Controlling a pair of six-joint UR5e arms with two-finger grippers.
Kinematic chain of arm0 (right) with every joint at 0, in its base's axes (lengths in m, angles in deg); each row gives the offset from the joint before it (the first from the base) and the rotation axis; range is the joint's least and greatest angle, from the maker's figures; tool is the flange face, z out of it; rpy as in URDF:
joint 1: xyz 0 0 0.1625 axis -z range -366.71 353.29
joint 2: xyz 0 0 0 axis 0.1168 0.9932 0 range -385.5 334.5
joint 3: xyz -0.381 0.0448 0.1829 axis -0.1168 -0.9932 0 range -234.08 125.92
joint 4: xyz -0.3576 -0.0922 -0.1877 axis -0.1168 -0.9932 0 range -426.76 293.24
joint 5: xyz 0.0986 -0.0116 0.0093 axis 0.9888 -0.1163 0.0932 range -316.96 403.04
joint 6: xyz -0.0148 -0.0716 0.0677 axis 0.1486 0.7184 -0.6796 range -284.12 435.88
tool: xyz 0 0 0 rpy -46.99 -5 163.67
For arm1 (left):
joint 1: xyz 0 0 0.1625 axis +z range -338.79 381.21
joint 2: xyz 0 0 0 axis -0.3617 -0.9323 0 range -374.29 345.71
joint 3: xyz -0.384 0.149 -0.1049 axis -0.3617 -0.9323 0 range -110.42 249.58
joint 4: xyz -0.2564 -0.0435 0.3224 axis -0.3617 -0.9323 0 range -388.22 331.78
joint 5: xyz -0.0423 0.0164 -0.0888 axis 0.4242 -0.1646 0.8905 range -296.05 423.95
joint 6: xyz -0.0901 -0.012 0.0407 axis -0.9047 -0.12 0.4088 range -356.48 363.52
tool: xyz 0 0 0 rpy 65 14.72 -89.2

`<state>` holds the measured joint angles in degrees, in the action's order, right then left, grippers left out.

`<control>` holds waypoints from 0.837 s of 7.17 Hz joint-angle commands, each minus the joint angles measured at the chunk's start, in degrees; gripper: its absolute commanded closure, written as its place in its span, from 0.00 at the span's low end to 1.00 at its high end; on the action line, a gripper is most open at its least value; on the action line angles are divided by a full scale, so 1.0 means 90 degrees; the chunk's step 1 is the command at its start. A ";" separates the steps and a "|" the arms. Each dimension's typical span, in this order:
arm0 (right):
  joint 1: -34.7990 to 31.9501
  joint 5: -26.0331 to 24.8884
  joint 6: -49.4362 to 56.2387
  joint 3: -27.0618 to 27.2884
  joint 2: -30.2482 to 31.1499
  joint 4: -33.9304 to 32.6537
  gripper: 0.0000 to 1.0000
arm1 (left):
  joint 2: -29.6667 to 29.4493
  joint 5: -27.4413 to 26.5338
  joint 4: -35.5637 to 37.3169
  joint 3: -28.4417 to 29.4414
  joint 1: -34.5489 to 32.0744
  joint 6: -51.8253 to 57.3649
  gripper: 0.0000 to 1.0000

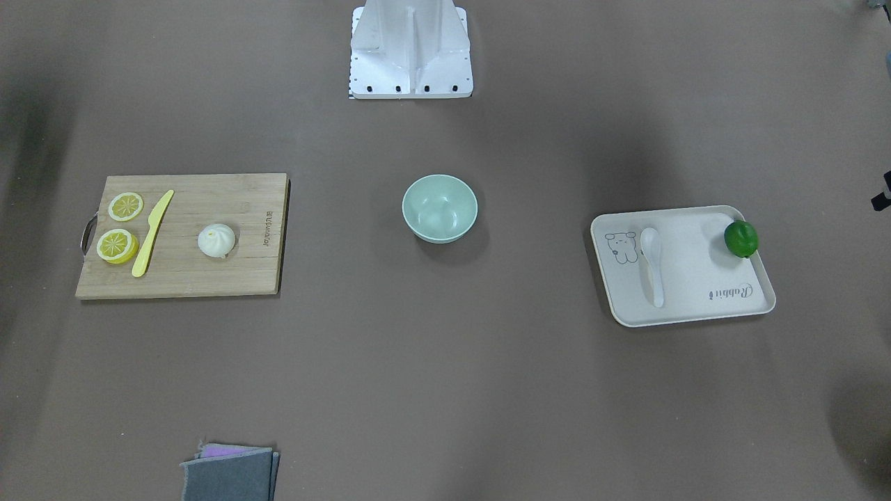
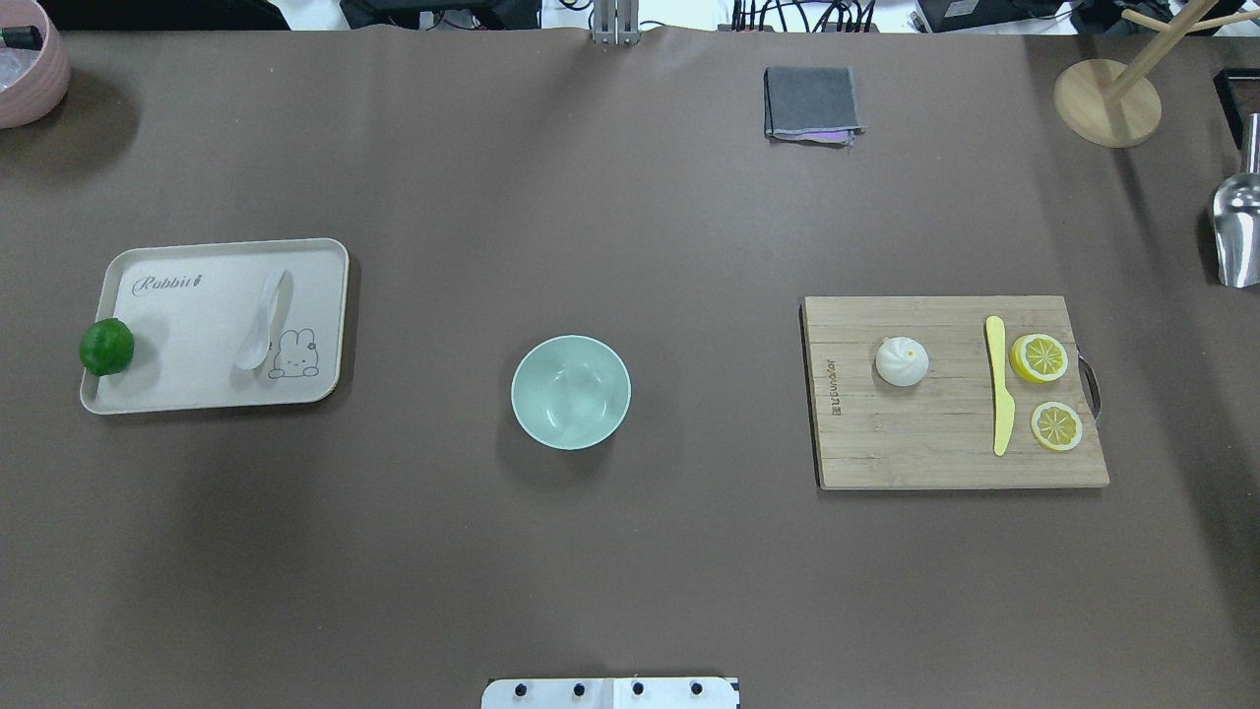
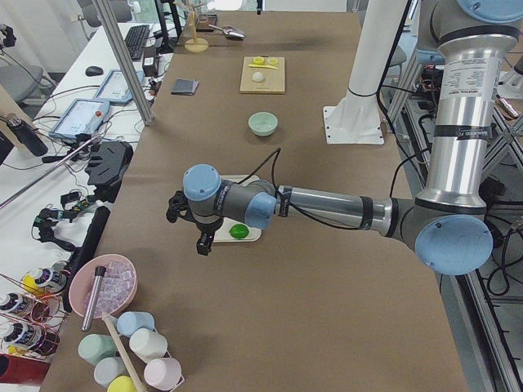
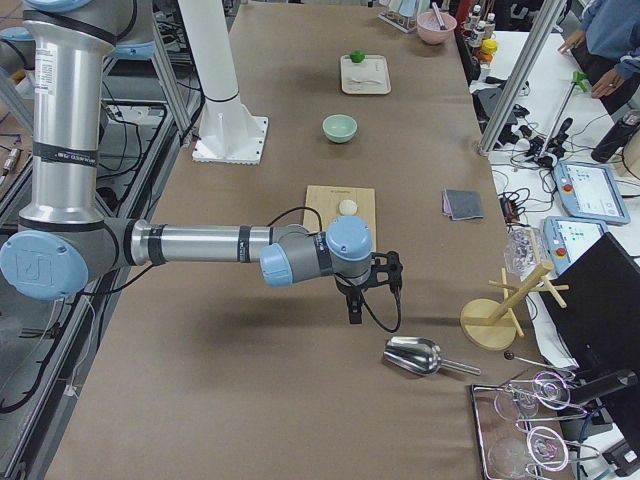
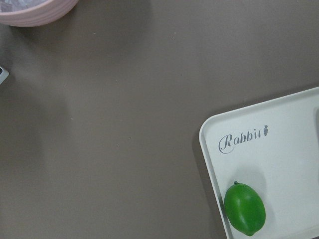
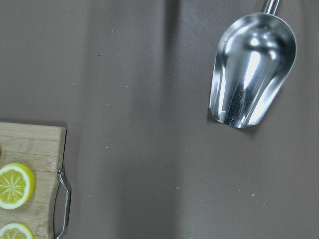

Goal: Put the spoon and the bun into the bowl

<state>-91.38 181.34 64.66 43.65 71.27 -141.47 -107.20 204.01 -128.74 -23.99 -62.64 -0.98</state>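
Note:
The white spoon lies on a cream tray, scoop toward the robot; it also shows in the overhead view. The white pleated bun sits on a wooden cutting board, and shows in the overhead view. The mint-green bowl stands empty at the table's middle. My left gripper hovers above the table just beyond the tray's lime end. My right gripper hovers beyond the board's handle end. I cannot tell whether either is open or shut.
A green lime sits at the tray's outer edge. A yellow knife and two lemon slices lie on the board. A metal scoop, a wooden stand, a folded cloth and a pink bowl are along the far side.

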 commanded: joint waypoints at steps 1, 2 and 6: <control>0.0140 0.0014 -0.0023 0.0010 -0.0068 0.0010 0.00 | 0.0030 0.0004 -0.0169 -0.0073 0.0000 -0.0008 0.02; 0.0170 0.0005 -0.0033 0.0020 -0.0077 0.0010 0.00 | -0.0018 0.0004 -0.0178 -0.0102 0.0000 -0.0085 0.02; 0.1112 -0.0112 -0.1782 0.0069 -0.0350 0.1050 0.00 | -0.0359 0.0141 -0.0411 -0.0669 0.1305 -0.2127 0.02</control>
<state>-85.55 181.10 56.50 44.26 69.33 -136.74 -108.93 205.16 -130.96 -29.29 -55.50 -11.08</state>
